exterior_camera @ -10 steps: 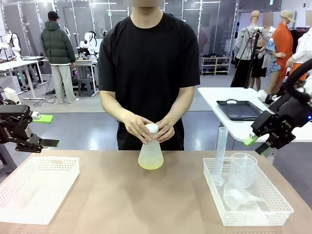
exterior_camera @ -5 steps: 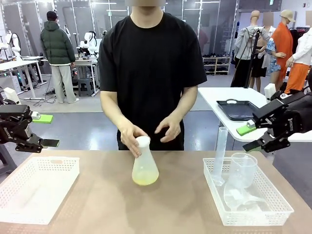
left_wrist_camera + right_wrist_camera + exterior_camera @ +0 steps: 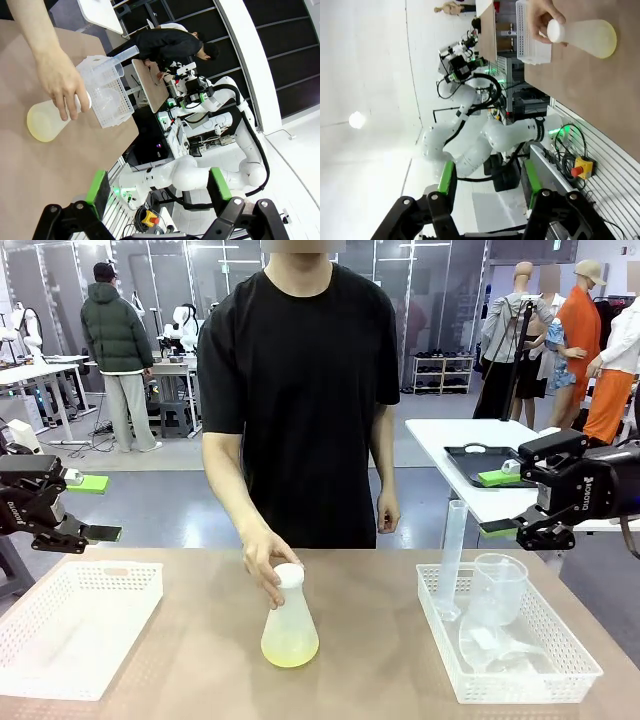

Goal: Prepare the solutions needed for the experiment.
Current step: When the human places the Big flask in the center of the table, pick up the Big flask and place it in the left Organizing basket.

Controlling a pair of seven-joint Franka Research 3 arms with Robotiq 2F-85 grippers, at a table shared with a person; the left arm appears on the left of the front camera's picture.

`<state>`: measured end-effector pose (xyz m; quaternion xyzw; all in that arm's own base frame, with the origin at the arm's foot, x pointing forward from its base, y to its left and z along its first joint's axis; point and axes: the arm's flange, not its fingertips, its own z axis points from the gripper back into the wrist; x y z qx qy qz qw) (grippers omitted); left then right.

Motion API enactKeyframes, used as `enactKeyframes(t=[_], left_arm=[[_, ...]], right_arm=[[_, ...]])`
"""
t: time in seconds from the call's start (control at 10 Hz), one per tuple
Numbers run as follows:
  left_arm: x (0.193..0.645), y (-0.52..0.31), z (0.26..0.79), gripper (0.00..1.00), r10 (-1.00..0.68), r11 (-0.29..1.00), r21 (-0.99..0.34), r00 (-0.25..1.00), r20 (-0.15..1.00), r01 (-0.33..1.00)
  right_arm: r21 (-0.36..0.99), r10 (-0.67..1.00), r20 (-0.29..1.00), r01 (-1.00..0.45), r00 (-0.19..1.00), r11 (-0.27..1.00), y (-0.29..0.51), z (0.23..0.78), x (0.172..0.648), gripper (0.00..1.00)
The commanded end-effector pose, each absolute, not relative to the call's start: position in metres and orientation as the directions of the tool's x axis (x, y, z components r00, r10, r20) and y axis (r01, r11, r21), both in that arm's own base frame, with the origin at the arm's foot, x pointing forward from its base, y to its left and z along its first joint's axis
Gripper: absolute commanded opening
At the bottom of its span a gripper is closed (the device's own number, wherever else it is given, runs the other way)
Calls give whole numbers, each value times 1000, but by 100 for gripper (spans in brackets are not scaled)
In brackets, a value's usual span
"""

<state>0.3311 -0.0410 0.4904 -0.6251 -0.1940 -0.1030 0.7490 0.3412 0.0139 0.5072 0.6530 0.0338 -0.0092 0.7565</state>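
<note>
A frosted conical flask [image 3: 290, 625] stands near the table's middle, with a shallow layer of pale yellow-green solution [image 3: 290, 648] in its base. The person's hand [image 3: 264, 558] grips its capped neck; the other hand hangs at their side. My left gripper [image 3: 95, 508] hovers open beyond the table's left edge, far from the flask. My right gripper [image 3: 497, 502] hangs open above the right basket. The left wrist view shows the flask [image 3: 46, 121] under the hand [image 3: 60, 80], beyond my open left gripper [image 3: 159, 186]. The right wrist view has the flask [image 3: 589, 37] beyond my open right gripper [image 3: 488, 182].
A white basket [image 3: 75, 625] with nothing in it sits at the front left. The right white basket [image 3: 510, 685] holds a tall clear graduated cylinder [image 3: 453, 555] and a clear beaker [image 3: 497, 590]. A black tray [image 3: 490, 465] lies on the white table behind.
The person slid the flask toward my side of the table, going from two hands to one. My right gripper turned and rose. The left arm stayed still.
</note>
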Motion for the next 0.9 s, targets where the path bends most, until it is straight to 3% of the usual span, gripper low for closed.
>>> enactKeyframes(t=[0.0, 0.8], left_arm=[[333, -43, 493, 100, 98, 170, -895, 897, 431, 412], [333, -43, 493, 100, 98, 170, -895, 897, 431, 412]], right_arm=[[982, -37, -103, 107, 994, 157, 27, 511, 338, 66], [986, 5, -77, 76, 997, 152, 16, 506, 343, 66]])
